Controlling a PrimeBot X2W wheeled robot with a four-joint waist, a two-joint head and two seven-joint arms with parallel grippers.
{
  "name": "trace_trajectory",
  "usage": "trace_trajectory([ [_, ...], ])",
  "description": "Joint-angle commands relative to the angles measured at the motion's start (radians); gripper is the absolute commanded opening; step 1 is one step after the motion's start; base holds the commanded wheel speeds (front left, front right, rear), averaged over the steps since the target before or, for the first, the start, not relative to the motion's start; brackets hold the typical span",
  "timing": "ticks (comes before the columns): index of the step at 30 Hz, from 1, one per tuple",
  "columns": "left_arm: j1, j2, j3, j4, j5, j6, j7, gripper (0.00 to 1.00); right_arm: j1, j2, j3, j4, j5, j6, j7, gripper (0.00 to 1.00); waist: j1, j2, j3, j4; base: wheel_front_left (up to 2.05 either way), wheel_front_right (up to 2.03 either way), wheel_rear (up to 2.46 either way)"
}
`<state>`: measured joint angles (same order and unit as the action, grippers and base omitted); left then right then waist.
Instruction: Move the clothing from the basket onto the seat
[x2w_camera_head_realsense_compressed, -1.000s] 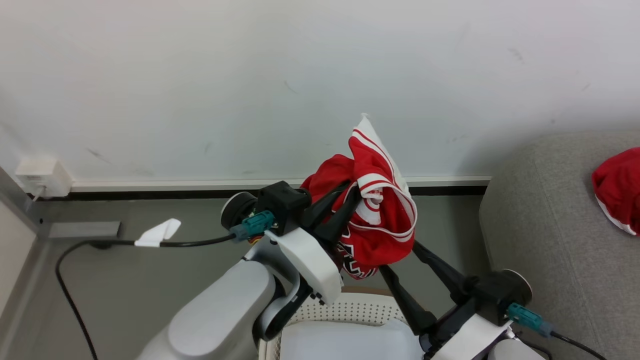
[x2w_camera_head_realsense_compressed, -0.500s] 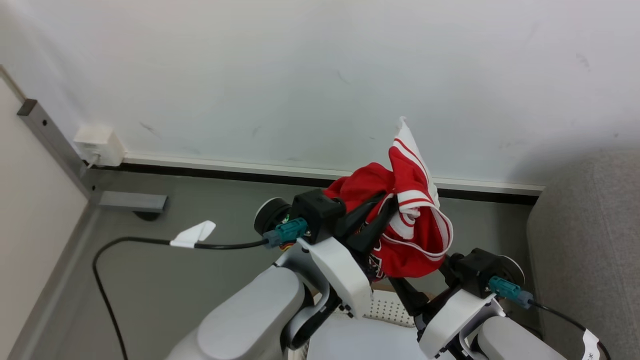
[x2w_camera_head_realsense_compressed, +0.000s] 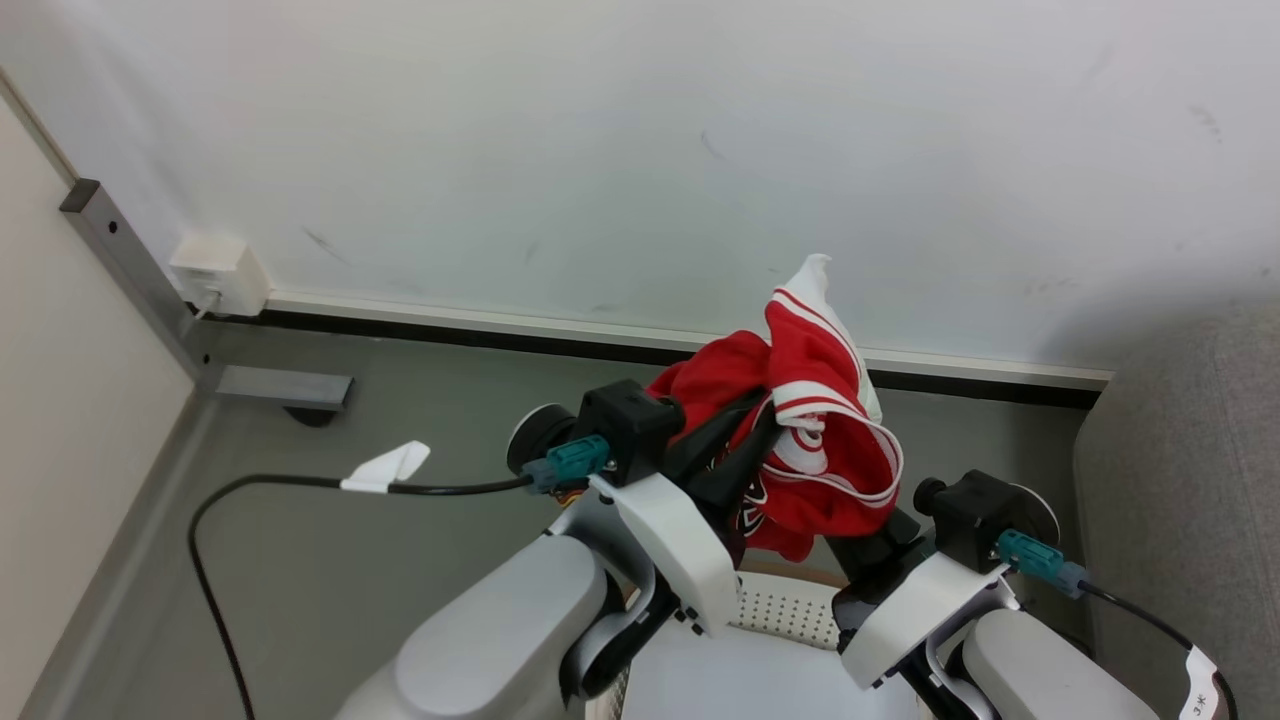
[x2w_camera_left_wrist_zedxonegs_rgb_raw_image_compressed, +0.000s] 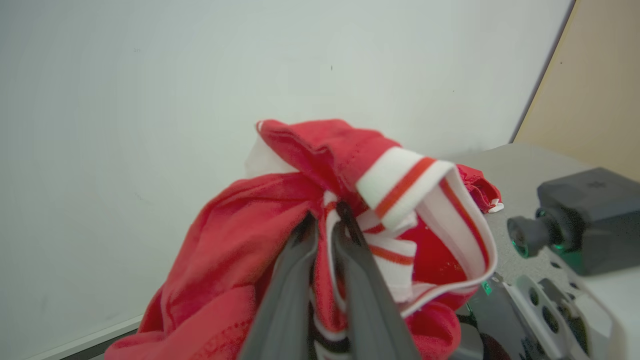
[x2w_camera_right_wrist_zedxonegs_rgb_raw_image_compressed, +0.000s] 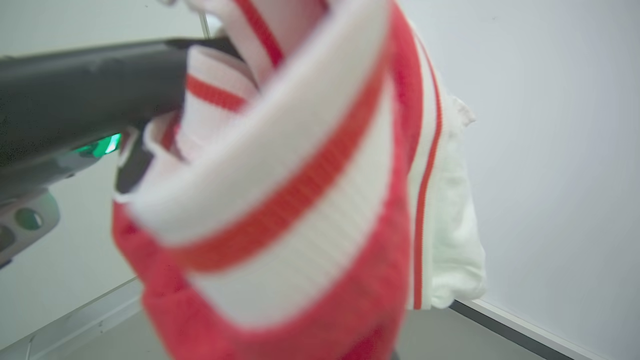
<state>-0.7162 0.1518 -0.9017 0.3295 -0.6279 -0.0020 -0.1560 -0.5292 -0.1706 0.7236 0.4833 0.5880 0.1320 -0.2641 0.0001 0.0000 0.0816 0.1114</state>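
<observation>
The clothing (x2w_camera_head_realsense_compressed: 820, 450), a red jersey with red-white striped trim, hangs bunched in the air in front of the wall. My left gripper (x2w_camera_head_realsense_compressed: 765, 408) is shut on it; in the left wrist view the left gripper (x2w_camera_left_wrist_zedxonegs_rgb_raw_image_compressed: 327, 215) has its two dark fingers pinching the clothing (x2w_camera_left_wrist_zedxonegs_rgb_raw_image_compressed: 240, 250). My right gripper (x2w_camera_head_realsense_compressed: 868, 545) reaches in under the jersey's lower right, its fingertips hidden by the cloth. The striped trim of the clothing (x2w_camera_right_wrist_zedxonegs_rgb_raw_image_compressed: 300, 200) hangs blurred close before the right wrist camera. The basket (x2w_camera_head_realsense_compressed: 785, 615) is below the arms. The seat (x2w_camera_head_realsense_compressed: 1180, 470) stands at the right edge.
A white cloth (x2w_camera_head_realsense_compressed: 720, 680) lies in the basket. A white wall socket (x2w_camera_head_realsense_compressed: 215, 275) and a grey metal post (x2w_camera_head_realsense_compressed: 120, 250) are at the left. A black cable with a white tag (x2w_camera_head_realsense_compressed: 385, 465) runs over the grey floor. The wall is close behind the jersey.
The head camera has swung, so the seat sits further right in view. My right gripper, spread wide a second ago, has moved in under the jersey, where the cloth now hides its fingers.
</observation>
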Motion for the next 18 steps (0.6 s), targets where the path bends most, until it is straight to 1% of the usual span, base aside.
trace_trajectory([
  [1,0.009,0.009,0.005,0.007,-0.01,0.0,-0.007,0.0,0.009,-0.009,-0.008,-0.009,-0.006,-0.003,0.0,0.0,-0.0001,0.0,0.001,-0.005,0.0,0.0,0.0],
  [10,0.033,0.018,0.009,0.045,-0.023,0.01,-0.021,0.0,0.059,-0.026,-0.088,-0.067,-0.017,-0.002,0.0,0.0,-0.0001,0.0,-0.003,-0.048,0.0,0.0,0.0],
  [11,0.034,0.02,0.007,0.046,-0.023,0.009,-0.019,0.08,0.063,-0.03,-0.099,-0.074,-0.02,-0.003,0.0,0.0,-0.0001,0.0,-0.002,-0.053,0.0,0.0,0.0],
  [12,0.035,0.021,0.007,0.047,-0.024,0.009,-0.018,0.29,0.066,-0.032,-0.106,-0.081,-0.022,-0.003,0.0,0.0,-0.0001,0.0,-0.002,-0.06,0.0,0.0,0.0],
  [13,0.035,0.021,0.006,0.046,-0.025,0.009,-0.018,0.82,0.07,-0.034,-0.115,-0.087,-0.025,-0.002,0.0,0.0,-0.0001,0.0,-0.002,-0.066,0.0,0.0,0.0],
  [14,0.035,0.022,0.006,0.044,-0.023,0.01,-0.02,1.0,0.074,-0.034,-0.121,-0.094,-0.027,-0.003,0.0,0.0,-0.0001,0.0,-0.001,-0.074,0.0,0.0,0.0],
  [18,0.034,0.029,0.001,0.025,-0.013,0.012,-0.027,1.0,0.079,-0.046,-0.146,-0.118,-0.045,-0.002,0.0,0.0,-0.0001,0.0,0.002,-0.106,0.0,0.0,0.0],
])
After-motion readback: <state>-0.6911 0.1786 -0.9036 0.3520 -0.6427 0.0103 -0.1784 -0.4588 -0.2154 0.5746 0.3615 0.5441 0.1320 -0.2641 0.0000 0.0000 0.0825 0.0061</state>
